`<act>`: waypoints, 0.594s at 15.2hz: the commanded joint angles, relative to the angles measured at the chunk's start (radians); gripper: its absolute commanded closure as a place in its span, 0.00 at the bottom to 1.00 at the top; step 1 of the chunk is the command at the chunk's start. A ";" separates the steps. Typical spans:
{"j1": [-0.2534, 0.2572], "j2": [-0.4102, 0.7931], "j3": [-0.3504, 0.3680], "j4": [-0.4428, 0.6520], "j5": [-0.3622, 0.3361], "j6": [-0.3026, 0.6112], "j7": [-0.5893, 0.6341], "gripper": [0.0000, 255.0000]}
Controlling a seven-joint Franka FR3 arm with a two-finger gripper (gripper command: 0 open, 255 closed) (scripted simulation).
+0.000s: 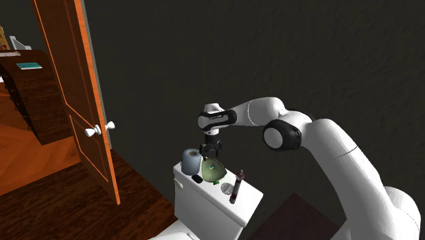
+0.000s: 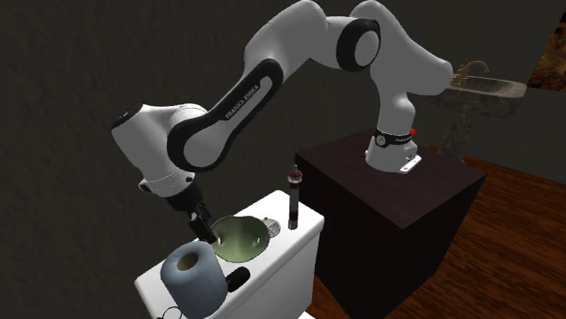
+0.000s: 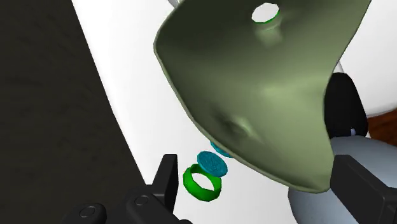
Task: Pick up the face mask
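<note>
Shoulder view: the gripper [image 1: 210, 155] hangs right over the olive face mask [image 1: 214, 172], which sits on the white toilet tank [image 1: 204, 201] between a grey-blue paper roll [image 1: 191, 161] on that view's left and a dark red bottle [image 1: 238, 186] on its right.

Second exterior view: the mask [image 2: 238, 237] sits cupped side up, just beyond the roll [image 2: 192, 276].

Wrist view: the fingers [image 3: 167, 184] are spread wide, with the mask's [image 3: 261, 95] edge between them, not pinched. A green ring [image 3: 202, 182] lies just beside it.

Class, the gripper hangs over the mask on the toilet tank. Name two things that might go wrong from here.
The open gripper straddles the green mask at its edge; closing might pinch only the rim and slip. The paper roll stands right beside the mask; lowering further might knock it off the tank.
</note>
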 commanded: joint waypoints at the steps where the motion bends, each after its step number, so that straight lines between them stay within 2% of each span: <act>1: 0.014 0.070 -0.043 0.063 -0.069 -0.013 -0.013 0.00; 4: 0.064 0.108 -0.125 0.081 0.011 -0.001 -0.045 0.00; 9: 0.085 0.154 -0.164 0.107 0.055 0.012 -0.061 0.00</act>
